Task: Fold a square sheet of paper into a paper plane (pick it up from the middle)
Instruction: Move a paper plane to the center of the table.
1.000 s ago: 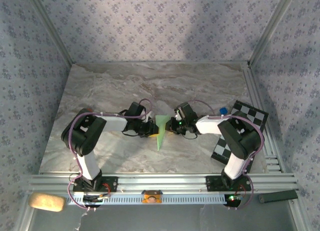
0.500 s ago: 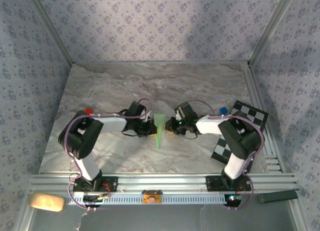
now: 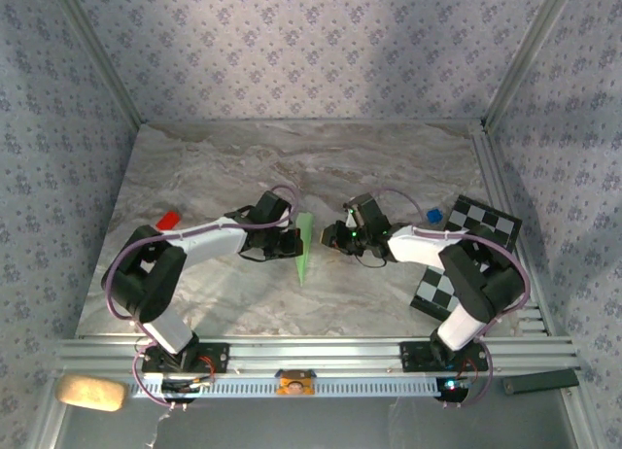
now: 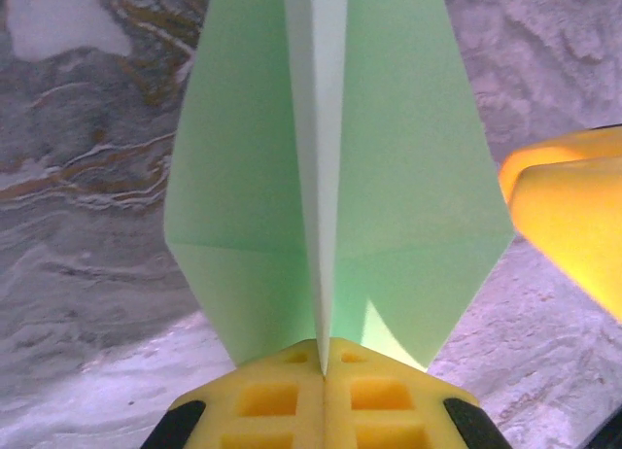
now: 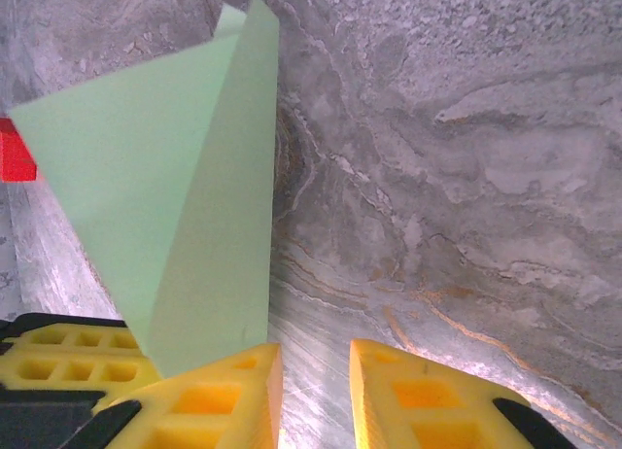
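Note:
The paper plane (image 3: 305,247) is a slim pale green dart held by its folded edge at mid-table, tip toward the near edge. My left gripper (image 3: 293,243) is shut on it: in the left wrist view the yellow pads meet on the centre crease of the paper plane (image 4: 330,177), wings spread to both sides. My right gripper (image 3: 330,239) is just right of the plane, open and holding nothing. In the right wrist view its fingers (image 5: 233,396) stand apart over bare marble, with the paper plane (image 5: 185,206) to their left. The right gripper's yellow finger (image 4: 569,216) shows at the left wrist view's right edge.
A black-and-white checkered board (image 3: 466,255) lies at the table's right edge under the right arm. A small blue piece (image 3: 432,216) sits near it. A tiny red square piece (image 3: 167,220) lies at the left. An aluminium rail (image 3: 311,354) runs along the near edge.
My right gripper has opened a little wider beside the plane. The left gripper has carried the plane slightly left and away, its arm uncovering more of the red piece.

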